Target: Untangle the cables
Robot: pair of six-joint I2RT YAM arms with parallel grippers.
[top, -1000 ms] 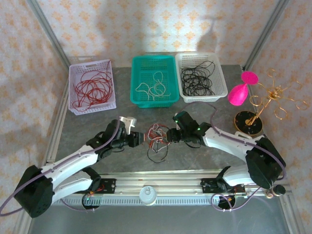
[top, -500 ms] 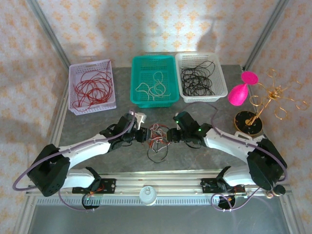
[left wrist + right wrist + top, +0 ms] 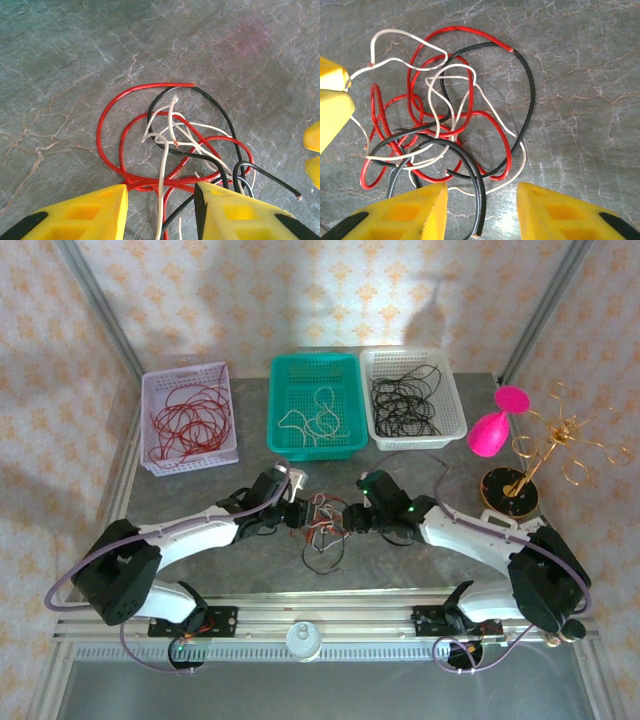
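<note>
The cables (image 3: 322, 525) lie as one small tangle of red, black and white wires on the grey table between both arms. My left gripper (image 3: 300, 516) sits at the tangle's left edge. In the left wrist view it (image 3: 161, 202) is open, and white, red and black strands (image 3: 170, 150) run between its yellow fingers (image 3: 90, 212). My right gripper (image 3: 350, 519) is at the tangle's right edge. The right wrist view shows it (image 3: 482, 207) open, with a black wire end (image 3: 479, 200) lying between its fingers (image 3: 555, 210) and the tangle (image 3: 445, 115) just ahead.
Three baskets stand at the back: a lavender one (image 3: 160, 380) with red wires, a green one (image 3: 345, 375) with white wires, a white one (image 3: 450, 390) with black wires. A pink object (image 3: 490, 432) and a gold wire stand (image 3: 540, 455) are at the right.
My left arm has swung right and forward, bringing its gripper up against the tangle's left side. The right gripper and the cables have hardly moved.
</note>
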